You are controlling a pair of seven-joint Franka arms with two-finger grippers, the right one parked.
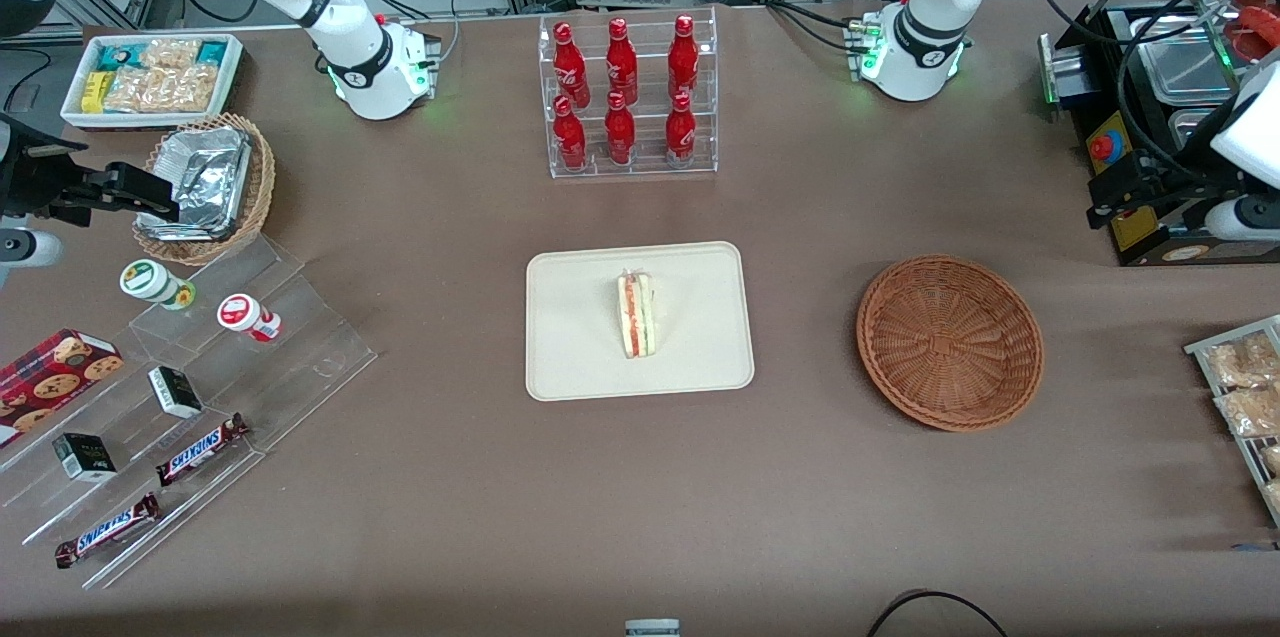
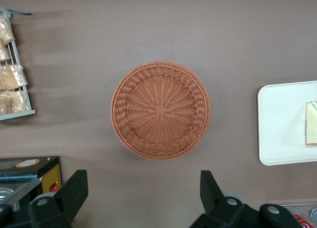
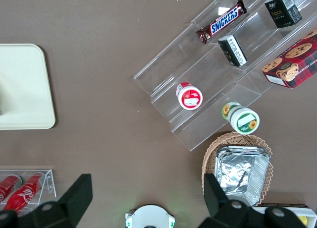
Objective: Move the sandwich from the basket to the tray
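The sandwich point(image 1: 636, 315) lies on the cream tray point(image 1: 580, 347) in the middle of the table, its red and green filling edge showing; the left wrist view catches only its corner point(image 2: 311, 124) on the tray point(image 2: 282, 124). The reddish-brown wicker basket point(image 1: 950, 342) sits empty beside the tray, toward the working arm's end. My gripper point(image 1: 1112, 189) hangs high over the table edge by the black equipment, farther from the front camera than the basket and apart from it. In the left wrist view the gripper point(image 2: 142, 188) is open with nothing between its fingers, looking down on the basket point(image 2: 160, 110).
A clear rack of red bottles point(image 1: 630, 97) stands farther from the front camera than the tray. A black box with a red button point(image 1: 1105, 149) and a wire rack of snack packets point(image 1: 1240, 387) flank the basket. Acrylic steps with snacks point(image 1: 190, 397) and a foil-lined basket point(image 1: 205, 182) lie toward the parked arm's end.
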